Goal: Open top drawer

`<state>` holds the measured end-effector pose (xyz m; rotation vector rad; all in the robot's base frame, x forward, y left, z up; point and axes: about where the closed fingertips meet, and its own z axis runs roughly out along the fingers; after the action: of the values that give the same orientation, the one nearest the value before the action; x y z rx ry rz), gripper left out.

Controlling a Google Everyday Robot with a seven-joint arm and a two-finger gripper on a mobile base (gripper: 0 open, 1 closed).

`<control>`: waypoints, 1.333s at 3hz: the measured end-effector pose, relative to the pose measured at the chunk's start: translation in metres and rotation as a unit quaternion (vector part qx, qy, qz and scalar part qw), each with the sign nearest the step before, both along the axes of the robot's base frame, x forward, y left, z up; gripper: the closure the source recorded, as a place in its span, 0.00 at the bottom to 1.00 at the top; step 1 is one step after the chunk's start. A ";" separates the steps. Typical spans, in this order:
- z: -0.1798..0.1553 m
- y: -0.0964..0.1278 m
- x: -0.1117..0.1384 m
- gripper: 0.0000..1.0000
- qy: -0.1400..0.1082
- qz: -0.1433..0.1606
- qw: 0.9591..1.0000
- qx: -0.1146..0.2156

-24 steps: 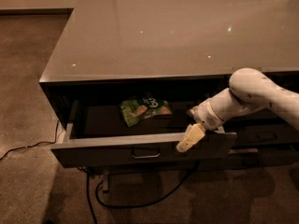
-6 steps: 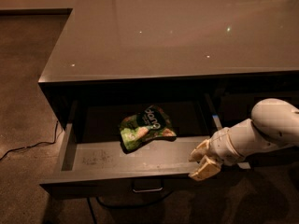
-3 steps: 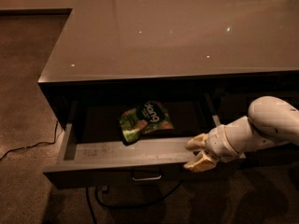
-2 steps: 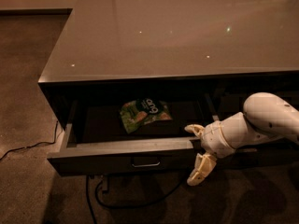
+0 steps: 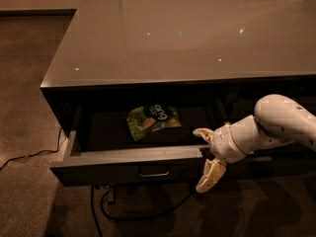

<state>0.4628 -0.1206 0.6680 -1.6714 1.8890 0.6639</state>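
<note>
We judge the top drawer [image 5: 108, 166] half open; our tool [image 5: 206, 154], spread at its front edge, must next pull outward.

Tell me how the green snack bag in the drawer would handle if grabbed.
The green snack bag looks crumpled, so probably floppy and light; lying flat, it likely won't roll. The gripper sits at the top drawer front.

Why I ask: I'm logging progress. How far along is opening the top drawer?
Mostly done: the top drawer stands pulled out, its floor and a green snack bag exposed. In hand: the tool is at the right end of the drawer front, fingers spread, one over its top edge, one hanging below. Left: possibly a further pull, since part of the drawer sits under the countertop.
</note>
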 end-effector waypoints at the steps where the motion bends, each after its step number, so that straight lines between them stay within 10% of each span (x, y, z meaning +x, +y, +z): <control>1: 0.019 0.007 0.016 0.00 -0.034 0.010 0.999 -0.002; 4: 0.032 0.016 0.044 0.28 -0.062 0.020 0.998 -0.001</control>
<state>0.5064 -0.1044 0.7004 -1.7145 1.7757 0.5599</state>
